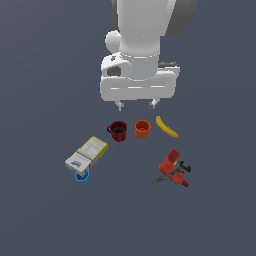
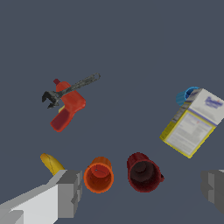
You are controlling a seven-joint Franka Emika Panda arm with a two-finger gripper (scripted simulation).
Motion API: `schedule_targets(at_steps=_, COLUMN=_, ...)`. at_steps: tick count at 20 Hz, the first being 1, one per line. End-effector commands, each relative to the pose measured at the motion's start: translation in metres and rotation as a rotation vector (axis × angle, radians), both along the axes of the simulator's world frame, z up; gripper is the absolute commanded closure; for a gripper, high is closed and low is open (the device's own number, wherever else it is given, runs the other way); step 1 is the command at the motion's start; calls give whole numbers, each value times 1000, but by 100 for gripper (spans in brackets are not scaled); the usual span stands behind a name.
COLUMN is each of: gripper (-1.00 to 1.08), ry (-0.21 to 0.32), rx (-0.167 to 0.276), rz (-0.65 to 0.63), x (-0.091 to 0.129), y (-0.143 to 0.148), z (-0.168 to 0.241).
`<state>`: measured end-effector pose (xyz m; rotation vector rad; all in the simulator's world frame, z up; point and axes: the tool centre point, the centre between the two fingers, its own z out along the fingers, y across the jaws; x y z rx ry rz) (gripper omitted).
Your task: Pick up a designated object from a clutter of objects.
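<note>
The maroon mug (image 1: 118,131) with a side handle and dark inside stands upright on the floor, left of the orange cup (image 1: 142,128) in the exterior view. My gripper (image 1: 136,105) hangs open and empty above and behind both, its fingertips apart and clear of them. In the wrist view the mug (image 2: 143,172) and the orange cup (image 2: 99,175) sit side by side between my two grey fingers (image 2: 69,192), which stand wide apart. The mug's handle points away from the orange cup.
A yellow banana (image 1: 167,127) lies right of the orange cup. A white-yellow box (image 1: 86,153) rests over a blue cup (image 1: 82,176) at the exterior view's left. A red tool (image 1: 171,165) with a grey wrench (image 1: 167,175) lies at the right.
</note>
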<state>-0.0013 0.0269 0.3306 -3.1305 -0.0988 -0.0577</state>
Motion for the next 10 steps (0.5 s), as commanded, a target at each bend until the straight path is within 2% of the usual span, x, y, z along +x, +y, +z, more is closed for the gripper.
schedule_targets(at_steps=1, gripper=-20, ry=0, rx=0, rz=0, x=0, y=0, z=0)
schedule_targets(at_steps=10, gripper=-20, ry=5, rx=0, rz=-39, x=-2, y=-17, z=-2)
